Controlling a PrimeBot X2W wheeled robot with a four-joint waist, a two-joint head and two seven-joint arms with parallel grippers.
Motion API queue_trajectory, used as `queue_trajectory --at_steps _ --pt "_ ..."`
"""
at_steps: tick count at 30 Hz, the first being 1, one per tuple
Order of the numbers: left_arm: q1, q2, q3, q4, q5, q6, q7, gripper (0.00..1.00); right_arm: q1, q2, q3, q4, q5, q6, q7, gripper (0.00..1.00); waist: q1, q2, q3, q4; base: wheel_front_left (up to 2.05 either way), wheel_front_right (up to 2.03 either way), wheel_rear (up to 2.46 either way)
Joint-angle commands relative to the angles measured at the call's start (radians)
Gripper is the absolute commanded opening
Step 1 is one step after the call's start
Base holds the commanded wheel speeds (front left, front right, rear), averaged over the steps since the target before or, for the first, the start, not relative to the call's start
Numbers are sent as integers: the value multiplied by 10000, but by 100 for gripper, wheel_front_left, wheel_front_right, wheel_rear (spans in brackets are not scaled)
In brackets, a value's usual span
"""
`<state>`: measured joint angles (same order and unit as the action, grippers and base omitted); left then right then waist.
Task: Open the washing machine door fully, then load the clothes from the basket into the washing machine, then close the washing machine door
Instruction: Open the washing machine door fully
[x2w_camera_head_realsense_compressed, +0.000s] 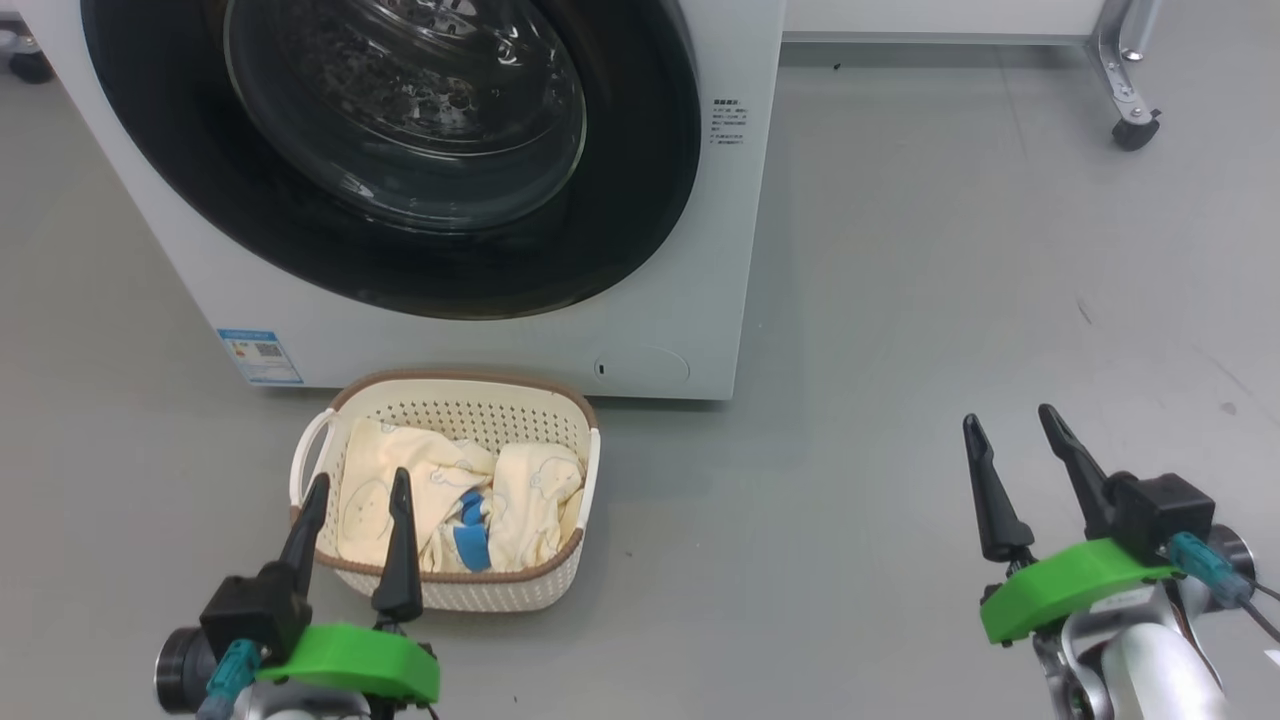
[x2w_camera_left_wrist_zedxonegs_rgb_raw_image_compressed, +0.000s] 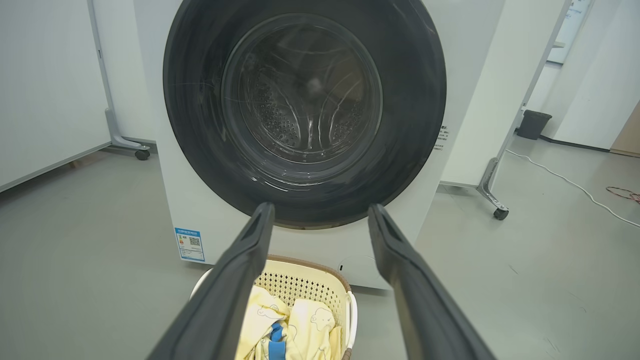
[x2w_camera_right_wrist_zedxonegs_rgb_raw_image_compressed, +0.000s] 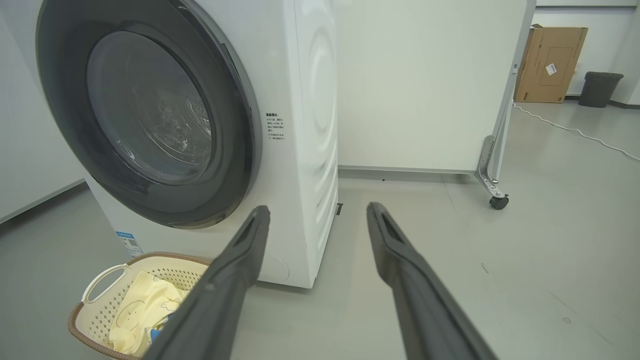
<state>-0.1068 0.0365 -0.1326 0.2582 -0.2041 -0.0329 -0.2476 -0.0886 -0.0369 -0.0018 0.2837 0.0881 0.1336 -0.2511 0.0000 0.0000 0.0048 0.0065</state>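
The washing machine door (x2w_camera_head_realsense_compressed: 400, 140) fills the upper left of the head view. It is a wide glossy black ring around a bulging clear glass window, through which the perforated steel drum (x2w_camera_left_wrist_zedxonegs_rgb_raw_image_compressed: 280, 120) shows. The door lies flush against the front of the white washing machine (x2w_camera_head_realsense_compressed: 690, 300), closed. A blue label sticker (x2w_camera_head_realsense_compressed: 260, 356) sits at the machine's lower left corner, and a round flap (x2w_camera_head_realsense_compressed: 640, 366) at its lower right.

The basket (x2w_camera_head_realsense_compressed: 460, 380) stands on the grey floor (x2w_camera_head_realsense_compressed: 900, 300) just in front of the machine, low and left of centre in the head view. It is cream plastic with perforated sides, a brown woven-look rim and white side handles. Inside lie the clothes (x2w_camera_head_realsense_compressed: 530, 490), a crumpled bundle of pale yellow garments with faint outline cartoon figures and bright blue patches near the middle. They sit below the rim.

The left gripper (x2w_camera_head_realsense_compressed: 360, 478) rises from the lower left, its two dark fingers spread wide and holding nothing. Their tips overlap the basket's near side in the picture. The right gripper (x2w_camera_head_realsense_compressed: 1006, 415) stands at the lower right over the floor, well apart from the basket, its fingers likewise wide apart and empty.
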Motion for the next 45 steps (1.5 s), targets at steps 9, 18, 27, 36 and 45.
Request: queue_trajectory --at_steps 9,18,27,36,45 --pt "-538 137 342 -346 -102 110 -141 100 -501 -133 220 -1207 884 -29 -107 0 0 0 249 99 0 0 0" --pt "-771 137 253 -438 -218 110 -141 100 -1025 -133 -15 -672 6100 -29 -107 0 0 0 760 367 0 0 0" --pt "-1224 137 94 -631 -336 84 -141 100 -2583 -217 -333 -56 10362 -29 888 0 0 0 1745 698 0 0 0" --pt "-1823 137 -162 -748 -475 96 -141 100 -4367 -1087 -551 -4 11227 -29 2222 0 0 0 2805 1109 0 0 0" --pt "-2379 137 -532 -875 -751 196 -141 100 -6637 -1615 -456 496 11318 -29 3770 0 0 0 3734 1573 0 0 0"
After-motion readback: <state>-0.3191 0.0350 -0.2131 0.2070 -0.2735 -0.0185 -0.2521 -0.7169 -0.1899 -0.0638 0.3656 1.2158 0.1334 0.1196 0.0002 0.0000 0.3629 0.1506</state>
